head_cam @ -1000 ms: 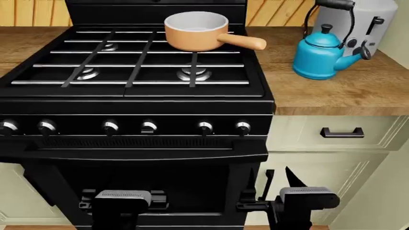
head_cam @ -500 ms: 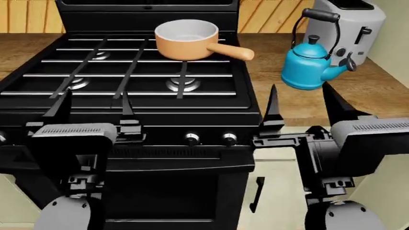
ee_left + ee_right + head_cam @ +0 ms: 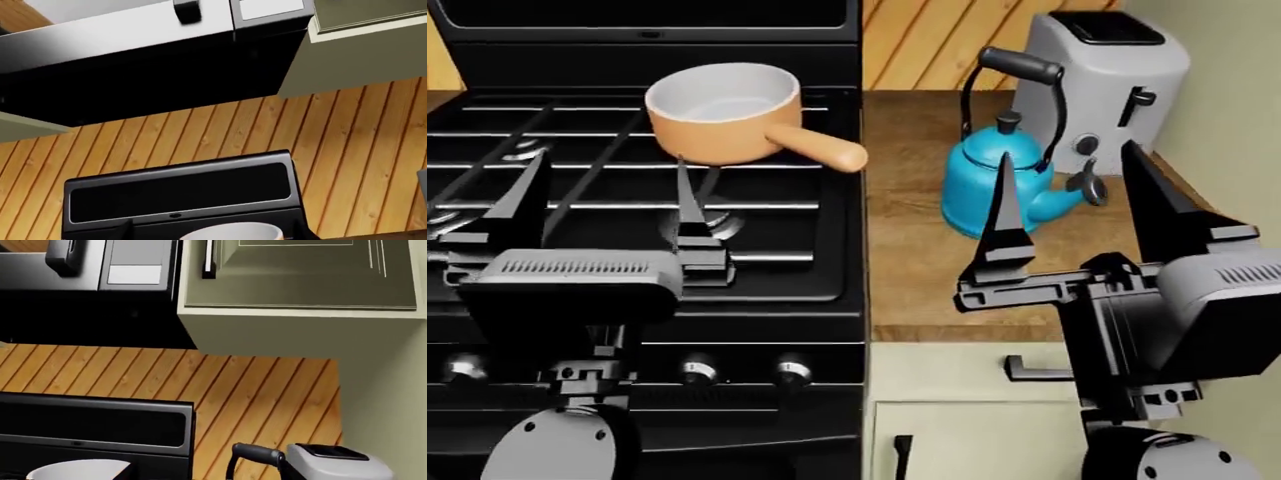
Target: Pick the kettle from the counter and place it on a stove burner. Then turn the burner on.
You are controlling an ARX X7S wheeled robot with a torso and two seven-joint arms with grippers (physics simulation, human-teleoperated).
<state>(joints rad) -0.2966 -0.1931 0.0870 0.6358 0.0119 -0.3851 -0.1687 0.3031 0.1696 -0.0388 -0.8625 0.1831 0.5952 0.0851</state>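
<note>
A black gas range [image 3: 627, 250] fills the left of the head view, with a wood-grain table [image 3: 908, 260] to its right. Since a moment ago the view has swung rightward and both arms have risen from below the oven door to stovetop height, which suggests the reach for the kettle is only starting.

The left pincer [image 3: 601, 215] hovers over the front grates, jaws spread wide and empty. The right pincer [image 3: 1068, 215] is also wide and empty, raised in front of the table edge, with the kettle seen between its fingers but apparently farther back and untouched.

A grey toaster [image 3: 1101, 80] stands at the back right of the table. An orange saucepan [image 3: 723, 110] sits on a rear grate.

The teal kettle [image 3: 981, 180] rests on the table just in front of the toaster, handle upright, spout pointing right.

A front stove burner [image 3: 714, 228] is mostly hidden behind the left pincer; the other burners are hard to make out. Some control knobs [image 3: 701, 368] are blocked by the arm. Both wrist views point up at the wall and cabinets and show only the kettle's handle [image 3: 257, 455], not the pincers.
</note>
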